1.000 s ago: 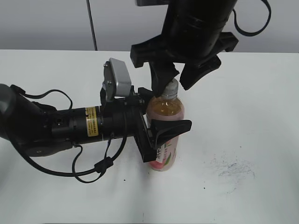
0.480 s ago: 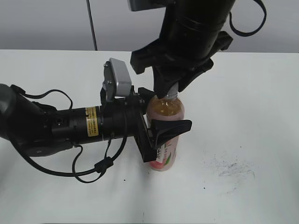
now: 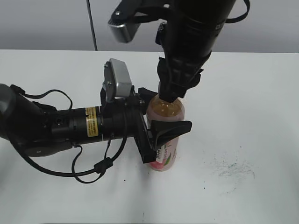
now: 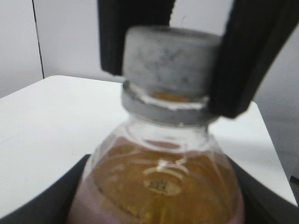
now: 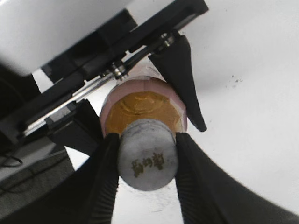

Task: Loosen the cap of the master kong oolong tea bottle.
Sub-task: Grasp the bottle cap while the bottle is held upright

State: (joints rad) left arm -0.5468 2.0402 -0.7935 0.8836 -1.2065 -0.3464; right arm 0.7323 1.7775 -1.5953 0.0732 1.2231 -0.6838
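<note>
With the right claw [image 5: 147, 161] clamped on the cap [image 5: 147, 161] and the left claw [image 3: 161, 133] gripping the bottle [image 3: 166, 135], a weak body grip could let it spin

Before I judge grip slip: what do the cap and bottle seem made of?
Cap: looks like matte grey-white plastic, dull with a faint printed mark on top. Bottle: probably clear glossy plastic, since the amber tea shows through and the shoulder glints.

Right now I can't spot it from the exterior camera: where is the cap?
The cap sits atop the bottle at table centre, pinched between the right gripper's fingers, with the left gripper clamping the bottle below.
</note>
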